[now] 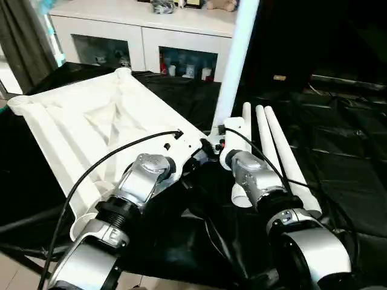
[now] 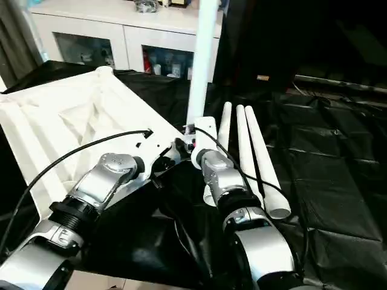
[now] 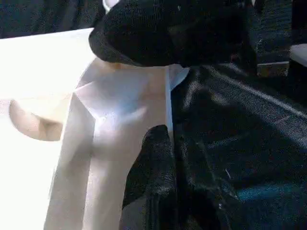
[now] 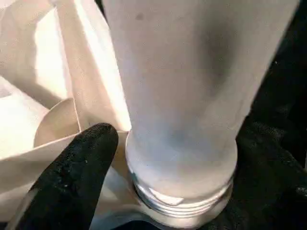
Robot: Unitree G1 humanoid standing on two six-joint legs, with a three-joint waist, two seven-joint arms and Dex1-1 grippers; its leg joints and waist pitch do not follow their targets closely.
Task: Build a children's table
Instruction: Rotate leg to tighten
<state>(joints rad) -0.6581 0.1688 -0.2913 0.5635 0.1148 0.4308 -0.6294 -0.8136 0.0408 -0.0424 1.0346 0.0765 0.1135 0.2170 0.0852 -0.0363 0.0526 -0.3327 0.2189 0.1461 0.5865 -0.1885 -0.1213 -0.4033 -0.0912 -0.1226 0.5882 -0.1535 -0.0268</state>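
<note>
Tabletop (image 1: pixel 91 121) corner socket holds one upright leg (image 1: pixel 234 60), left pincer (image 3: pixel 158 120) clamping its rim

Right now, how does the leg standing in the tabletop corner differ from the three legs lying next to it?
The standing leg is upright, its threaded end seated in a corner socket of the tabletop; the three lying legs rest flat on the black sheeting, side by side. The standing leg is joined to the tabletop; the lying legs are loose, not fitted to anything. All four are long white tubes.
</note>
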